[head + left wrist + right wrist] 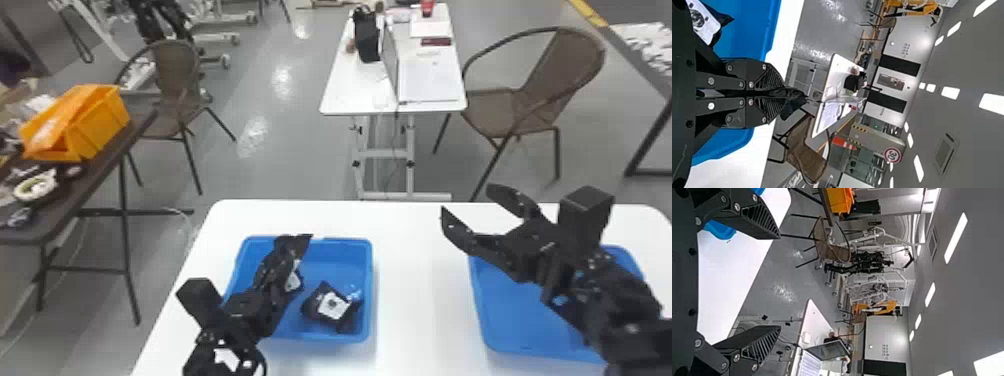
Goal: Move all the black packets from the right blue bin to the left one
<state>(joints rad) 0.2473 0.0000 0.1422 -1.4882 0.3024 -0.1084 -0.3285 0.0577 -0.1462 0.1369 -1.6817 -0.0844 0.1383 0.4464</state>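
In the jaws of the left gripper [289,250], a half-hidden black packet [794,102].

A crumpled black plastic packet [794,98] is pinched in the left gripper [283,252] over the left blue rectangular plastic bin [370,280]. Inside that upright bin lie at least 2 black packets [312,305] with white labels. The right blue rectangular plastic bin [515,315] stands upright, well apart, partly hidden.
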